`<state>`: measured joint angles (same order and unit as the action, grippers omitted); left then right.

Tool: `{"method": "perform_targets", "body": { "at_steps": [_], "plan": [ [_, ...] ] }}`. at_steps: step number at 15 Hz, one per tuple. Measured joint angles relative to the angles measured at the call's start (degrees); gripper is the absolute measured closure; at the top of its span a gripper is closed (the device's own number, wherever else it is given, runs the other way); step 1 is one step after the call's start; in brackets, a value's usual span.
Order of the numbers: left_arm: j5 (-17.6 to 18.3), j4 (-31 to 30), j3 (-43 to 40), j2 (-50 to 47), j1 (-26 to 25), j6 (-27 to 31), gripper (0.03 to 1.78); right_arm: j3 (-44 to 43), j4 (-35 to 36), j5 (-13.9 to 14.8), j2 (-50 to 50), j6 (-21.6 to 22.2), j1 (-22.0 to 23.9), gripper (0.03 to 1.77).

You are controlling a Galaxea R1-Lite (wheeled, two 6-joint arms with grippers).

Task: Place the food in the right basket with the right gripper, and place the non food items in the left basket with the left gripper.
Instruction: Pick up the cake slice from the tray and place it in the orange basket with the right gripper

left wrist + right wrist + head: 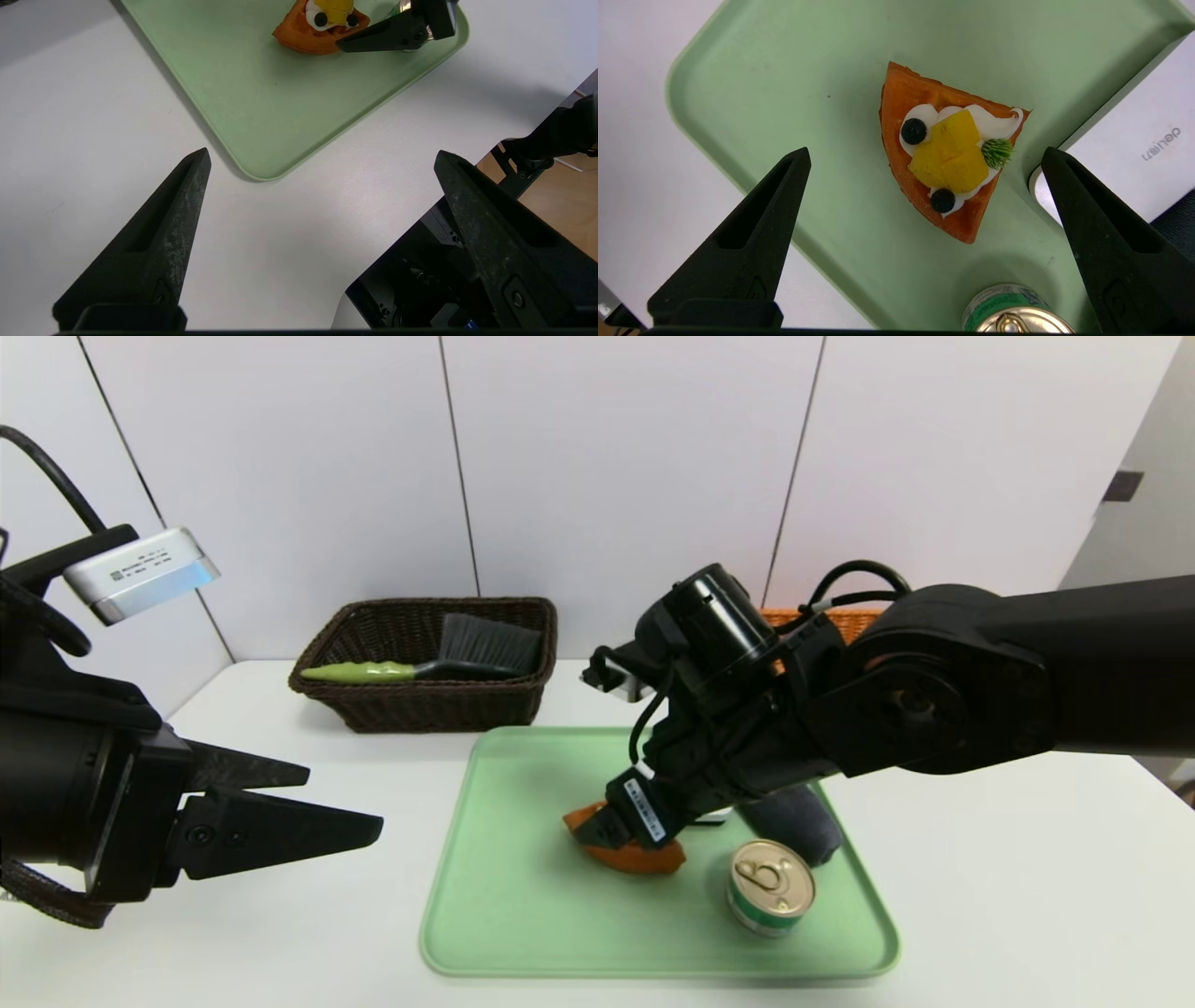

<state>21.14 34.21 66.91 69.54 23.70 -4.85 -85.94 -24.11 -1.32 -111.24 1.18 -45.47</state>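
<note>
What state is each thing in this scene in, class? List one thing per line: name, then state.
Right end effector: open, above the cake slice.
Left end effector: open, empty, over the white table beside the tray.
Orange triangular cake slice with fruit topping: lying flat on the tray, not gripped.
Green-labelled metal tin can: upright, sealed, on the tray.
Green-handled black brush: lying in the dark wicker basket.
Pale green plastic tray: flat on the table.

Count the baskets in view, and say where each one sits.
2. The dark brown basket sits at the table's back left, holding a brush. The orange basket is at the back right, mostly hidden behind the right arm. Others may be hidden.
</note>
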Motion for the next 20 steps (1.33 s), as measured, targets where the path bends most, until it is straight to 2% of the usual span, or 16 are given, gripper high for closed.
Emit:
{"method": "perform_targets", "body": {
  "at_steps": [9,10,13,19,20],
  "plan": [
    [0.1,-2.8,-1.4,0.4,0.0,0.4,0.12,-0.6,0.3,0.1,-4.5,0.0,0.5,0.09],
    [0.1,-2.8,-1.5,0.5,0.0,0.4,0.12,-0.6,0.3,0.4,-4.8,0.0,0.5,0.09],
    [0.1,-3.6,-1.5,0.5,0.0,0.5,0.12,-0.6,0.5,3.8,-6.1,0.0,0.5,0.09],
    [0.1,-4.0,-1.6,0.6,0.0,0.5,0.12,-1.6,0.5,3.3,-8.3,0.2,0.4,0.09],
    [0.1,-4.0,-1.6,0.6,0.0,0.5,0.12,-1.7,0.5,3.2,-8.4,0.2,0.2,0.14]
  ]
}}
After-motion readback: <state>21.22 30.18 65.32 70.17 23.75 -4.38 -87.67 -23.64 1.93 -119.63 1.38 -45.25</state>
